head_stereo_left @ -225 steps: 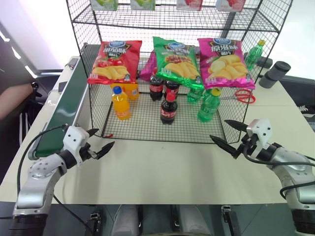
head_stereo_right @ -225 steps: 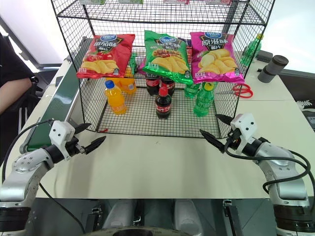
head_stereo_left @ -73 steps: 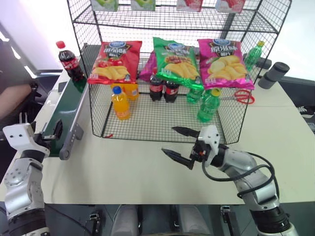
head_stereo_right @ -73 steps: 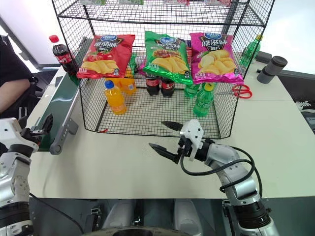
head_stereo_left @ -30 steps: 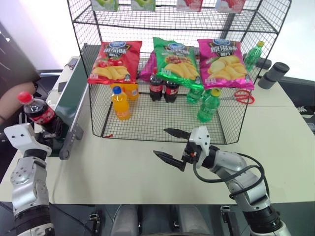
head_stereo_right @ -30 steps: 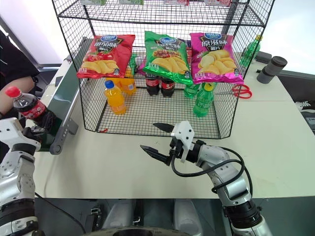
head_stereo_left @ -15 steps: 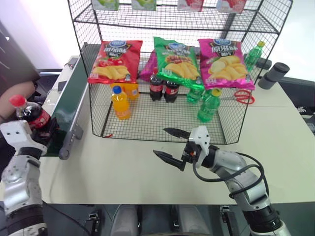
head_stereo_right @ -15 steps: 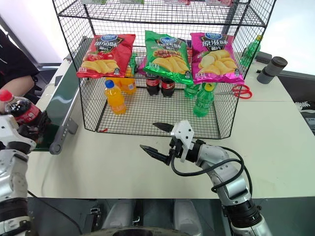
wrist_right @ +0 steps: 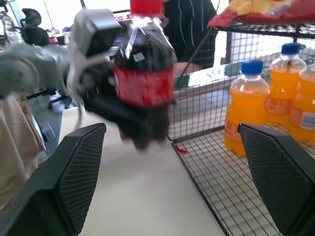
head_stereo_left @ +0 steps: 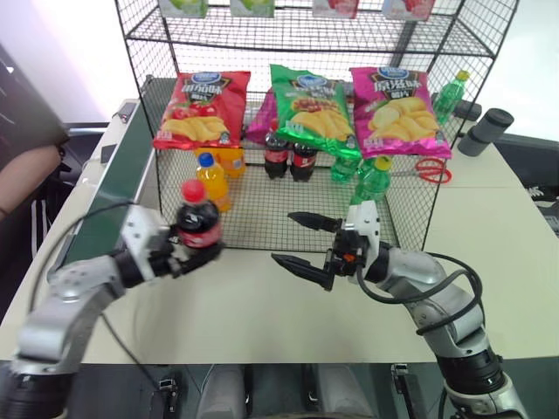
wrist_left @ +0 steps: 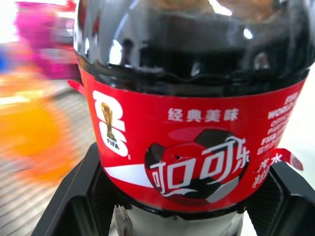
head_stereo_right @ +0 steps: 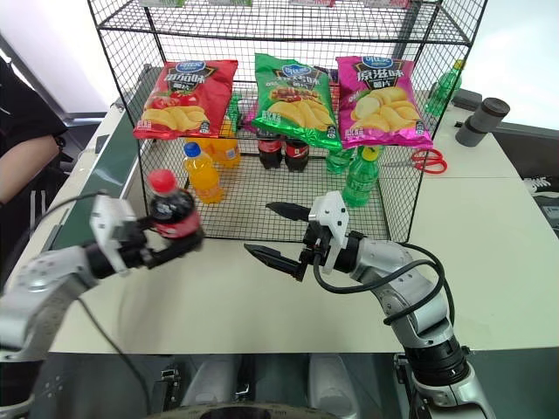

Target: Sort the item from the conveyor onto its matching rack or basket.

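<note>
The left gripper held the cola bottle upright above the worktop; the right gripper stood with fingers wide.

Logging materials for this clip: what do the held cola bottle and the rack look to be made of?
Cola bottle: seemingly clear glossy plastic, since highlights glint on it and dark liquid shows through; its red label looks like printed film. The left gripper is shut on it. Rack: thin black wire mesh, probably coated metal, with an open grid.

The left hand has swung the cola bottle from conveyor toward the rack.
</note>
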Motion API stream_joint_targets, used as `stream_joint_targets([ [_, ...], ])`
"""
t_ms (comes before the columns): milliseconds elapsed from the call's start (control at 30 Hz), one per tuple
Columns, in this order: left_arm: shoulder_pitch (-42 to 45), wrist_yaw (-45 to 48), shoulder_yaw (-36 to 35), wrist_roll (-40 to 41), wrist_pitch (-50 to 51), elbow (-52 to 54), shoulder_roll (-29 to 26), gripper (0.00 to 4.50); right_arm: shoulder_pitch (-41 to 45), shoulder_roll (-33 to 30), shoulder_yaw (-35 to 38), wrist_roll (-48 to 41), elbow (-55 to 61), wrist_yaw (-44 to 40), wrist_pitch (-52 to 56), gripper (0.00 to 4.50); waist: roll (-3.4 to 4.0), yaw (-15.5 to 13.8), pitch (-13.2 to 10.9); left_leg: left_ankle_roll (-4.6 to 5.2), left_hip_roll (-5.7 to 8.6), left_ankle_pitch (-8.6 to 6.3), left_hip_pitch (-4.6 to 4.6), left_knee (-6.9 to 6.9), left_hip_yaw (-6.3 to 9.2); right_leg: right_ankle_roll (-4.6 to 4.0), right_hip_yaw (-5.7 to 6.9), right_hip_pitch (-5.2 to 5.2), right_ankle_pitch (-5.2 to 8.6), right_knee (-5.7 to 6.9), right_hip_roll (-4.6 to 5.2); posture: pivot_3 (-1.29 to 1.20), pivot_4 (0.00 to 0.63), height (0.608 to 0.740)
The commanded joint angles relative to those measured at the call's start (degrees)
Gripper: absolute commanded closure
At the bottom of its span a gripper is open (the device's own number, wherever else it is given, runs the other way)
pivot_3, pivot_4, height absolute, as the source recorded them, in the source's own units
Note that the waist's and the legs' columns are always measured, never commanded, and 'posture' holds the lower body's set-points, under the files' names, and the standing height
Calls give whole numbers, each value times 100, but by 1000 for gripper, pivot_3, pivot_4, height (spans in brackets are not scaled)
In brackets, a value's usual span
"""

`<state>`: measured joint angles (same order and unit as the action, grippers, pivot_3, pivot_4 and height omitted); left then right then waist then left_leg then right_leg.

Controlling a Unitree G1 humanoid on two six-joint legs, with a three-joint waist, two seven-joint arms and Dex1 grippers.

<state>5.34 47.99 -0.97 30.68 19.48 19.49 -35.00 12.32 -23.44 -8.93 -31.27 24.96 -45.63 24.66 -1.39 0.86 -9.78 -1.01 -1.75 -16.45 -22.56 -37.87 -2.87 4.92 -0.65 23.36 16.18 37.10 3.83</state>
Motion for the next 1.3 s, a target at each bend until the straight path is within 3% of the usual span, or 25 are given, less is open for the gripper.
stream_joint_targets([
  [33,391,250,441,-207,-297,-27,239,1603,-17,66,-45,-65,313,69,-16,0,0,-5,0,0,1,0,0,-2,-1,1,0,-1,0,0,-1,0,150,740],
  [200,890,643,1109,-456,-499,-370,708,1603,-102,88,-34,-35,365,231,-6,0,1,-8,0,2,-1,1,-1,-5,-4,19,-4,1,-10,2,-18,0,150,740],
  [400,1167,909,1433,-640,-600,-561,982,1603,-228,70,-52,-79,465,335,78,0,1,-5,0,4,-1,1,-2,-15,-4,23,-4,-2,-11,6,-36,0,150,740],
  [567,1199,947,1405,-677,-596,-582,1007,1603,-273,50,0,-89,480,384,108,1504,1,-9,0,4,-5,2,-1,-19,-2,25,-6,-3,-11,10,-57,0,150,740],
  [700,1158,971,1390,-636,-395,-532,920,1603,-193,83,-16,19,385,417,7,1504,1,-9,0,4,-5,1,0,-20,-1,25,-6,-3,-11,10,-59,0,150,740],
  [733,1115,969,1376,-672,-404,-533,870,1103,-151,117,0,47,339,439,-33,1504,1,-8,0,4,-5,2,0,-20,-1,25,-6,-3,-11,10,-60,0,150,740],
  [800,984,862,1283,-803,-509,-597,779,232,-63,215,47,154,208,531,-163,1504,1,2,0,4,-6,1,0,-20,-1,26,-6,-3,-11,11,-61,0,150,740],
  [833,904,801,1233,-887,-562,-638,710,88,-14,283,97,190,128,599,-222,1504,1,10,0,4,-6,2,1,-20,-1,26,-6,-3,-11,11,-62,0,150,740],
  [1067,-176,279,239,-695,-628,-610,525,88,254,600,309,842,-945,1053,-939,1504,2,11,-1,5,-10,1,3,-19,-1,25,-9,-2,-11,13,-58,0,150,740],
  [1300,-817,-591,-512,-744,-822,-336,872,88,1009,1338,411,1937,-3257,2037,-2346,1504,3,8,-2,4,-6,1,5,-20,-5,25,-8,-4,-11,17,-40,0,150,740],
])
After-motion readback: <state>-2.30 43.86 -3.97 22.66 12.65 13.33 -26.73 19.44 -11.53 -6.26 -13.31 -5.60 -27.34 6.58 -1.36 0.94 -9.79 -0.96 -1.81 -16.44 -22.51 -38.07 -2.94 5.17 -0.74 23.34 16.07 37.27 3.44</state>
